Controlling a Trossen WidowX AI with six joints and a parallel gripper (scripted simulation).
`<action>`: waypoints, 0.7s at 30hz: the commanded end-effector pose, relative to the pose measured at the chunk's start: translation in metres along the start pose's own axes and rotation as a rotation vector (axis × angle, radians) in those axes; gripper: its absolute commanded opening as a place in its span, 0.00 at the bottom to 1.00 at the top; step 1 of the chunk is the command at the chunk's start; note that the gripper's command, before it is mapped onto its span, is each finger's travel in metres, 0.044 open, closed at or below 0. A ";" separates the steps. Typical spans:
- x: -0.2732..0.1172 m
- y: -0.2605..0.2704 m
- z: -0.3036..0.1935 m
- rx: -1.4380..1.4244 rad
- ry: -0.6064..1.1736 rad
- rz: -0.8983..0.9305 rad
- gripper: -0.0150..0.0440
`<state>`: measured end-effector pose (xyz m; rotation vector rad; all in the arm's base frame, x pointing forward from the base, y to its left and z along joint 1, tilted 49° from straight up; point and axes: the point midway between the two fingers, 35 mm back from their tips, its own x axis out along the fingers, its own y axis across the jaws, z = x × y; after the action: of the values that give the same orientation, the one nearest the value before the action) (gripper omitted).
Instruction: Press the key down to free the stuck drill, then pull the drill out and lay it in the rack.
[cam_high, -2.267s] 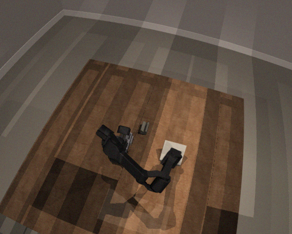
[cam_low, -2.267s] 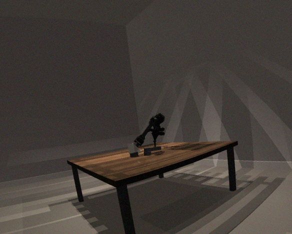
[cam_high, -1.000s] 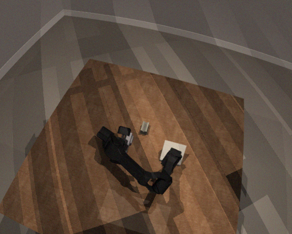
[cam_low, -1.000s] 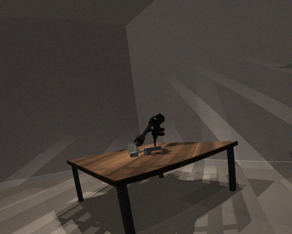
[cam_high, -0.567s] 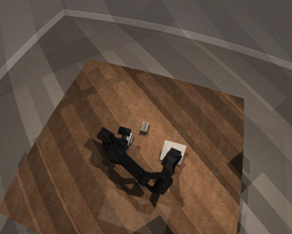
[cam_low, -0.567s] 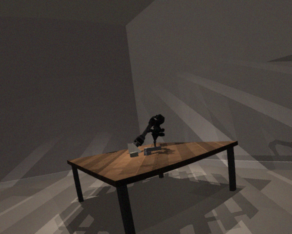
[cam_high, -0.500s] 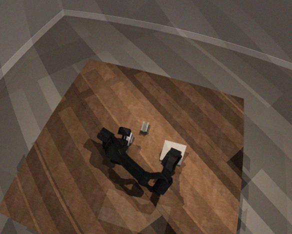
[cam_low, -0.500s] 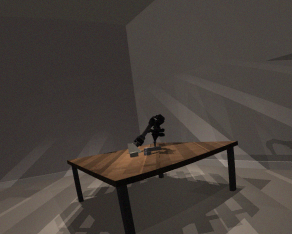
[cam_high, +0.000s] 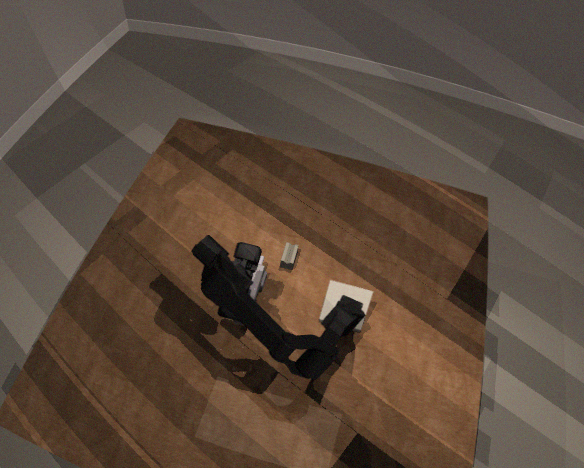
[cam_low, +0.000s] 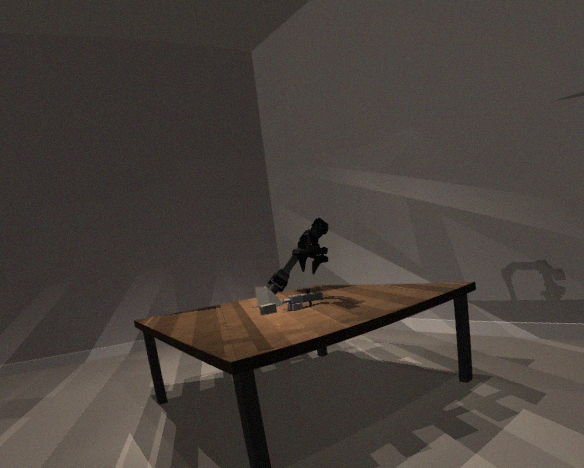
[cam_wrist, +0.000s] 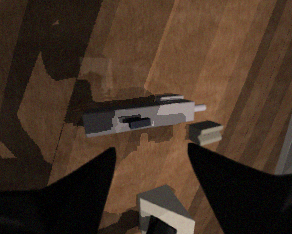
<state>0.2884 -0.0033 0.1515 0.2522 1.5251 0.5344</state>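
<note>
Pincer (cam_low: 308, 271) (cam_wrist: 151, 149) apart, above grey housing (cam_high: 257, 286) (cam_low: 305, 300) (cam_wrist: 172, 113). Top view: grooved block (cam_high: 289, 256) (cam_low: 268, 309) (cam_wrist: 206, 134) at housing's two o'clock.

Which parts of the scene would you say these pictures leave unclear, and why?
- Long gray block: partly covered by the arm in the top view.
- Dark piece on its side: too small in the wrist view to tell whether it is the key.
- White plate: its lower edge is cut off in the wrist view.
</note>
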 end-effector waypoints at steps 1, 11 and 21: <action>0.007 -0.003 0.001 -0.051 0.009 0.013 0.92; 0.071 -0.077 0.013 -0.827 -0.037 0.182 1.00; 0.129 -0.127 0.001 -1.426 -0.208 0.272 1.00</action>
<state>0.3119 -0.0363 0.0353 -0.3366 1.0413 1.3528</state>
